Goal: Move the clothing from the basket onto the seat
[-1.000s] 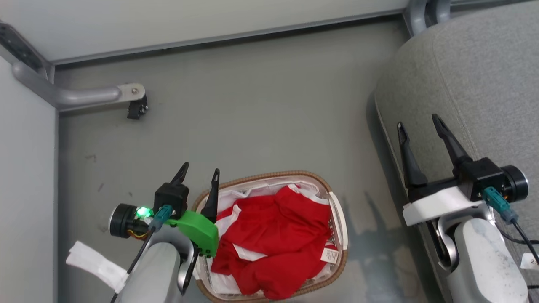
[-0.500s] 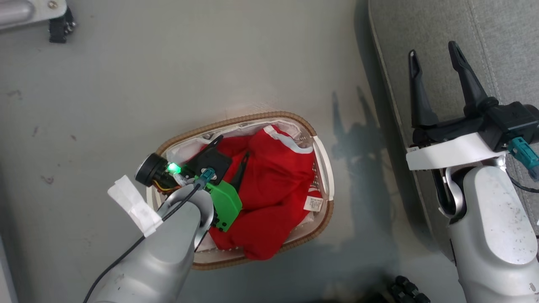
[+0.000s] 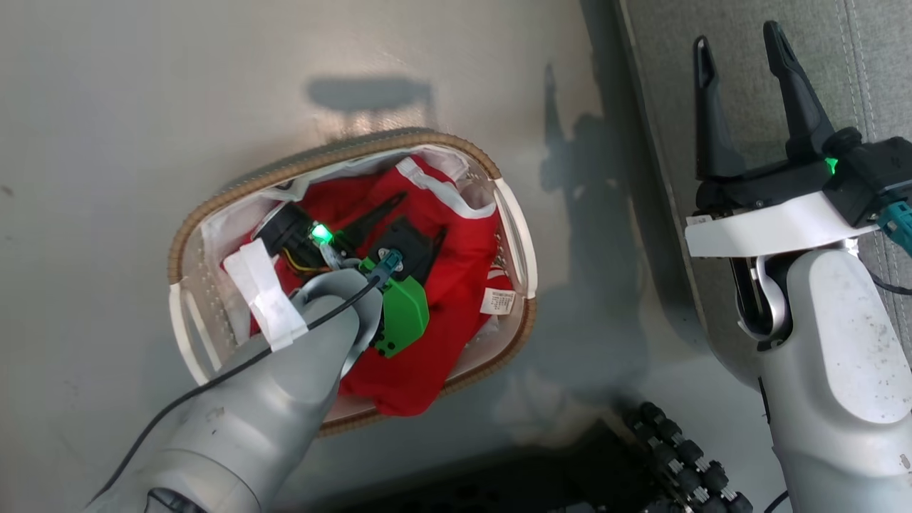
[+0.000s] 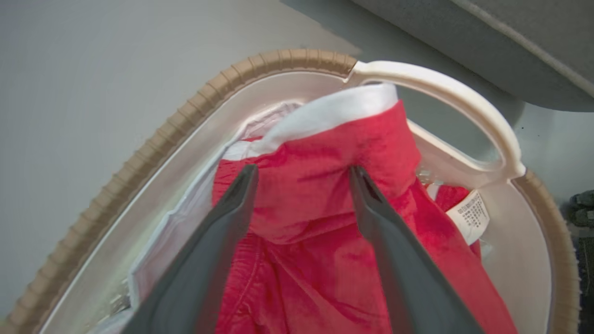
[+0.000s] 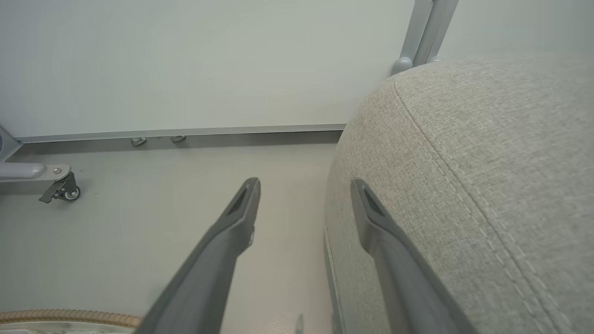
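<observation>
The basket (image 3: pixel 342 146) lies under and around the left tool (image 3: pixel 424 211). It holds the clothing (image 3: pixel 456 285), a heap of red fabric with white trim lying on a white cloth liner (image 3: pixel 356 165). The left tool is down inside the basket with its jaws wide apart. The two fingers straddle a raised fold of the red fabric without pinching it, so nothing is gripped. In the left wrist view a white-trimmed hem rises just beyond the fingertips, with the basket's white side handle (image 4: pixel 464 99) past it. A small white label (image 4: pixel 472 215) lies off to the side of one finger, towards the seat.

The right tool (image 3: pixel 738 37) hangs well apart from the basket, jaws fully spread and empty. One finger is over the edge of the grey seat (image 3: pixel 670 107) and the other over the bare floor (image 3: pixel 142 107) beside it. Ahead of it, in its wrist view, a castor (image 5: pixel 65 190) on a metal leg stands by the wall.
</observation>
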### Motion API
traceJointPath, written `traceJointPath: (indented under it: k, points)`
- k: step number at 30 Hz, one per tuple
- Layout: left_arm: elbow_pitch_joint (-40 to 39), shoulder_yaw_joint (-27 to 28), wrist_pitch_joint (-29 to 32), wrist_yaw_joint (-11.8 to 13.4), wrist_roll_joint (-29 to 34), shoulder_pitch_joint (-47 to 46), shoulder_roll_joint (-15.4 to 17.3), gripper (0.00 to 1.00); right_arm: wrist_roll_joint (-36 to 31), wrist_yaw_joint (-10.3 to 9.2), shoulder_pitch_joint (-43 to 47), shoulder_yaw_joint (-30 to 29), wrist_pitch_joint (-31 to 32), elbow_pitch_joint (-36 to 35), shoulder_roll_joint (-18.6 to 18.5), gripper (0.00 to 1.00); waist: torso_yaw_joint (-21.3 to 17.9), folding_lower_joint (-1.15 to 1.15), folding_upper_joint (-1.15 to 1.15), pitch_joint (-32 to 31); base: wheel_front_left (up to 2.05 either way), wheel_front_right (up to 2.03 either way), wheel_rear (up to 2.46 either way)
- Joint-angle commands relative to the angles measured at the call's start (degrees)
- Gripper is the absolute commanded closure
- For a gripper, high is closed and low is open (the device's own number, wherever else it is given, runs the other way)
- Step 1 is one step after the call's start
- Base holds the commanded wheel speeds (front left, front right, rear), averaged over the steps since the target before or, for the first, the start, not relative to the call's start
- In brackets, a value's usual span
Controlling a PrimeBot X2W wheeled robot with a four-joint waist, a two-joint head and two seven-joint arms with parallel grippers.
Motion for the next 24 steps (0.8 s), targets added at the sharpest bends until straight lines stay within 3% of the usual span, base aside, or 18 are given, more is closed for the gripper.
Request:
traceJointPath:
  k: [1,15,16,17,18,20,24]
  points:
    - [0.53,-0.83,-0.06,-0.18,-0.22,-1.37,0.42,0.00,0.44,-0.04,-0.78,0.30,-0.29,-0.27,-0.15,0.00,-1.71,-0.01,0.00,2.15,0.00,0.00,0.00]
    - [6.70,-8.44,5.31,-0.19,-4.92,-6.07,0.38,0.00,2.41,-0.04,-1.41,2.41,-0.30,-0.58,-0.15,0.00,-3.35,-0.01,0.00,4.65,0.00,0.00,0.00]
    - [6.80,-8.77,5.66,-0.19,-5.27,-6.22,0.38,0.16,2.44,-0.04,-1.39,2.45,-0.30,-0.58,-0.16,0.00,-3.36,-0.01,0.00,4.69,0.00,0.00,0.00]
    - [6.83,-9.07,5.77,-0.19,-5.69,-6.41,0.38,0.53,2.39,-0.04,-1.38,2.46,-0.30,-0.53,-0.15,0.00,-3.34,-0.01,0.00,4.71,0.00,0.00,0.00]
    - [6.90,-9.34,5.72,-0.19,-6.12,-6.42,0.40,0.64,2.35,-0.04,-1.38,2.42,-0.30,-0.45,-0.15,0.00,-3.28,-0.01,0.00,4.68,0.00,0.00,0.00]
    - [7.05,-9.61,5.38,-0.19,-7.05,-6.15,0.39,1.00,2.24,-0.04,-1.27,2.20,-0.30,-0.15,-0.16,0.00,-3.05,-0.01,0.00,4.45,0.00,0.00,0.00]
    - [6.67,-10.11,4.11,-0.19,-8.16,-5.26,0.38,1.00,1.62,-0.04,-0.97,1.92,-0.30,0.45,-0.16,0.00,-2.38,-0.01,0.00,3.33,0.00,0.00,0.00]
